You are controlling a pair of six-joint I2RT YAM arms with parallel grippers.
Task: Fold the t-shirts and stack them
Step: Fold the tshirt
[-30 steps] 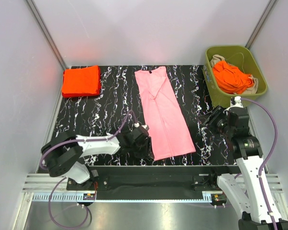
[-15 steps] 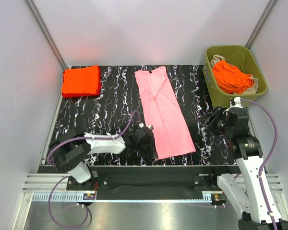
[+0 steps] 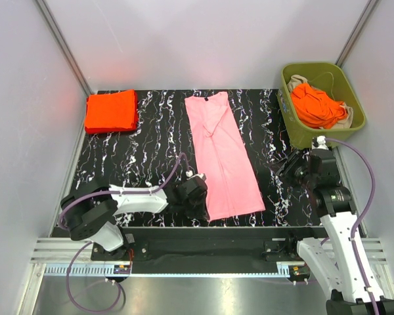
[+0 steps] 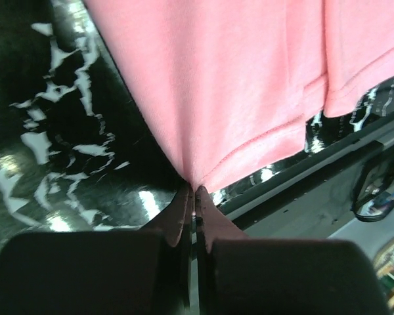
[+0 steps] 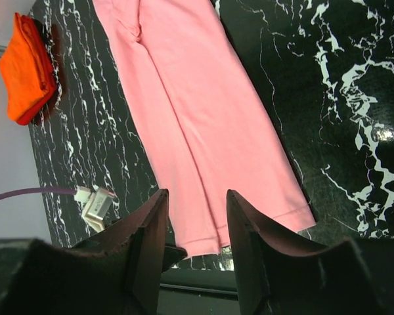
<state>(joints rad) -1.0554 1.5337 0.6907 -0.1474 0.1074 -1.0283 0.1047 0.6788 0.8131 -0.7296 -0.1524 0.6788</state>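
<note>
Left wrist view to begin with: left gripper pinched fully shut on a hem corner of the pink t-shirt, cloth drawn to a point right at the fingertips, so only a thin bite. From the top external view, shirt laid long and narrow down the middle of the black marbled table, collar toward 12 o'clock, hem toward 6 o'clock, sleeves apparently tucked in, caught corner at about 7 o'clock of the shirt. Right gripper poised off the shirt's 4 o'clock side, jaws standing part open with nothing between them, not yet on the other hem corner. Probable step in hand: pulling the hem corner to straighten the shirt on the table. Any later fold of the hem toward the collar best done by bringing the right gripper down onto the 5 o'clock corner before any lift, then raising both corners together, low and level, and carrying them toward 12 o'clock at an even pace to hold the hem square and stop the narrow fold springing open. Worth testing the left pinch under first tension, given the risk of a slip and a skewed crease. Afterwards, over to the folded orange-red t-shirts at 10 o'clock, with loose orange-red t-shirts waiting in the olive bin at 2 o'clock
</note>
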